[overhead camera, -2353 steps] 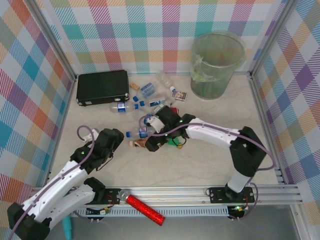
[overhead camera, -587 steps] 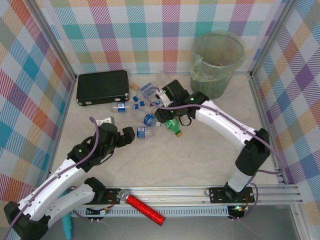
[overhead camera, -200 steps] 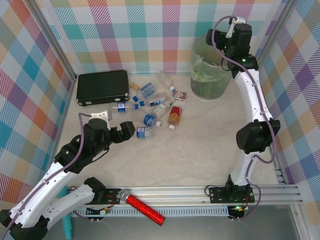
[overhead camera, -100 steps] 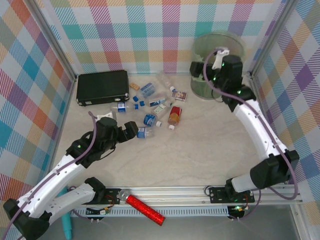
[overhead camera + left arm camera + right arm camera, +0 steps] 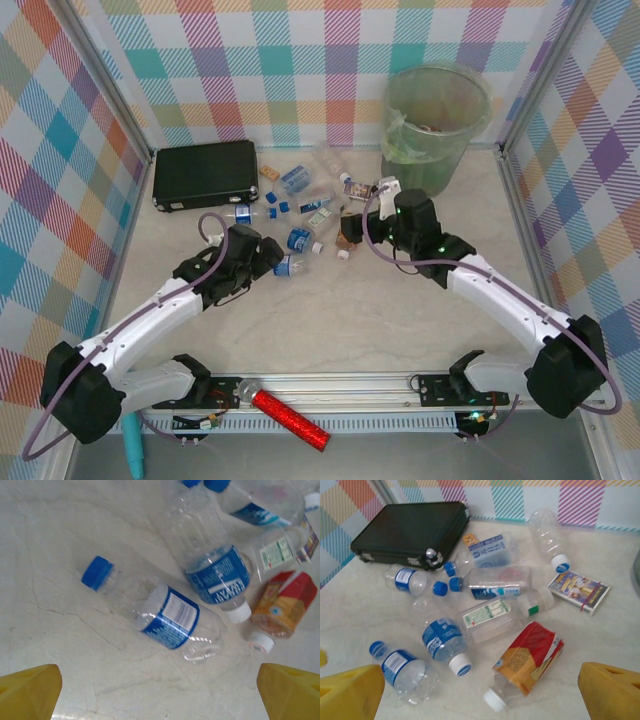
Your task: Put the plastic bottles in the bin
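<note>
Greenish translucent bin (image 5: 404,165) upright at far right of table (image 5: 400,320), clear liner inside; something pale at the bottom, too dim to identify. Scatter of plastic bottles (image 5: 300,205) on their sides on the table, between black case (image 5: 205,173) and bin, all outside the bin. Small printed box (image 5: 360,189) at the bin-side edge of the scatter.

Near edge of scatter: left fingers (image 5: 268,258) spread wide, empty, well above the table. Seen from left wrist: yellow tips (image 5: 30,690) in both lower corners, well apart. Ahead of them, blue-capped bottle (image 5: 155,615), clear with blue label, lying flat, untouched. Just beyond it, white-capped bottle (image 5: 216,577) with blue label. To its right, red-labelled bottle (image 5: 282,602), white cap toward the camera.

Right side of scatter: right fingers (image 5: 356,220) likewise wide open, holding nothing, high above the red-labelled bottle. Seen from right wrist: yellow tips (image 5: 612,690) in lower corners, red-labelled bottle (image 5: 527,662) between them, nearer the right-hand one, no contact. Further out, a clear bottle with green-printed label (image 5: 495,615), then the black case at the far left.

Red glitter cylinder (image 5: 290,418) on the near rail, well apart from the bottles.
</note>
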Controlling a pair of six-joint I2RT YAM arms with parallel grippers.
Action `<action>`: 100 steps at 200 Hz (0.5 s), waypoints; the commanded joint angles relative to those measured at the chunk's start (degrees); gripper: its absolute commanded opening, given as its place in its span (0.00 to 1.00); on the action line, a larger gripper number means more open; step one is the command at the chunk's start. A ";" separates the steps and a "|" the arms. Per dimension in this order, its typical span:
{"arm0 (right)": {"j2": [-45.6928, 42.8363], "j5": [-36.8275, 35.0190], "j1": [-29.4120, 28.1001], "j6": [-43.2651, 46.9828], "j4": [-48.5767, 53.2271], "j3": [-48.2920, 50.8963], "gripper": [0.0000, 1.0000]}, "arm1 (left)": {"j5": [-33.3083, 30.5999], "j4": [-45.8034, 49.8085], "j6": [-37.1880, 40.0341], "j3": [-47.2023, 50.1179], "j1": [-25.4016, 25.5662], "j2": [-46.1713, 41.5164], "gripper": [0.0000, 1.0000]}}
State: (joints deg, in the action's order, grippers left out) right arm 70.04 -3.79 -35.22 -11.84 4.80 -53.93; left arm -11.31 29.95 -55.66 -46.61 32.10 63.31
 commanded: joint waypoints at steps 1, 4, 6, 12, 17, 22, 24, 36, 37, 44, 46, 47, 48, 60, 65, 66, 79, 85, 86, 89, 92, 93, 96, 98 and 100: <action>-1.01 2.00 -2.21 -1.09 -3.93 1.54 0.99 | 0.33 -1.06 -0.77 1.00 -2.06 -0.11 1.00; -0.75 2.17 -2.55 -1.00 -3.90 1.67 0.99 | 0.21 -1.04 -0.69 1.09 -2.30 -0.14 1.00; -0.60 2.24 -2.74 -1.00 -3.87 1.75 0.99 | 0.18 -1.04 -0.56 1.15 -2.43 -0.19 1.00; 0.02 2.22 -3.49 -0.83 -3.59 1.81 0.99 | -0.28 -0.82 -0.38 1.25 -2.68 -0.42 1.00; 0.68 2.28 -4.11 -0.55 -3.45 1.74 0.99 | -0.72 -0.36 -0.25 1.32 -2.87 -0.65 1.00; 1.36 2.44 -4.79 -0.12 -3.20 1.57 0.99 | -1.44 0.28 -0.22 1.28 -3.00 -0.99 1.00; 1.73 2.51 -5.02 0.10 -3.01 1.45 0.99 | -1.90 0.54 -0.30 1.26 -3.00 -1.13 1.00; 3.79 2.17 -6.80 1.34 -1.90 0.19 0.99 | -4.40 2.57 -0.56 1.51 -3.09 -2.53 0.99; 4.01 2.15 -6.97 1.53 -1.86 0.08 0.99 | -4.59 2.74 -0.62 1.56 -3.09 -2.73 0.99; 5.41 2.41 -8.03 2.65 -1.01 -1.00 0.99 | -6.20 3.85 -0.90 1.83 -3.17 -3.82 1.00; 5.84 2.59 -8.29 2.93 -0.82 -1.31 0.99 | -6.56 4.07 -0.93 1.99 -3.13 -4.21 1.00; 6.04 2.66 -8.46 3.07 -0.61 -1.51 0.99 | -6.63 4.24 -1.03 2.07 -3.20 -4.45 1.00; 6.23 2.74 -8.64 3.24 -0.51 -1.69 0.99 | -6.85 4.41 -1.07 2.10 -3.24 -4.61 0.99; 8.87 3.77 -10.25 4.88 0.97 -4.03 0.99 | -8.39 6.13 -1.74 2.83 -3.61 -7.03 1.00; 10.37 4.37 -10.87 5.52 1.61 -5.17 0.99 | -8.95 6.75 -1.97 3.18 -3.83 -8.10 1.00; 10.68 4.52 -10.98 5.60 1.70 -5.37 0.99 | -9.06 6.94 -1.98 3.18 -3.90 -8.28 1.00; 14.22 5.47 -12.33 6.90 3.90 -8.56 0.99 | -10.28 8.84 -2.25 3.83 -4.40 -11.02 1.00; 15.86 6.17 -12.85 7.43 4.97 -10.14 0.99 | -10.85 9.81 -2.25 3.96 -4.54 -12.27 1.00; 16.24 6.26 -12.90 7.53 5.19 -10.40 0.99 | -10.97 9.96 -2.25 3.97 -4.57 -12.48 1.00; 17.18 6.54 -13.12 7.69 5.74 -11.27 0.99 | -11.25 10.50 -2.33 4.06 -4.65 -13.09 0.99; 18.06 6.77 -13.38 7.92 6.37 -12.11 0.99 | -11.59 11.01 -2.38 4.09 -4.72 -13.78 1.00; 18.35 6.78 -13.47 7.95 6.59 -12.40 0.99 | -11.70 11.18 -2.41 4.08 -4.70 -14.02 1.00; 19.19 6.96 -13.73 8.16 7.13 -13.25 0.99 | -11.98 11.66 -2.42 4.23 -4.73 -14.66 1.00; 19.81 7.09 -13.86 8.28 7.43 -13.82 0.99 | -12.11 11.89 -2.39 4.29 -4.76 -15.07 1.00; 20.34 7.36 -14.01 8.42 7.73 -14.36 0.99 | -12.19 12.24 -2.43 4.37 -4.80 -15.50 1.00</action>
State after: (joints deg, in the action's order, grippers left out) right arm 85.47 0.25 -47.55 -6.98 8.19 -62.11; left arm -19.07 36.12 -57.08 -43.51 28.14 52.10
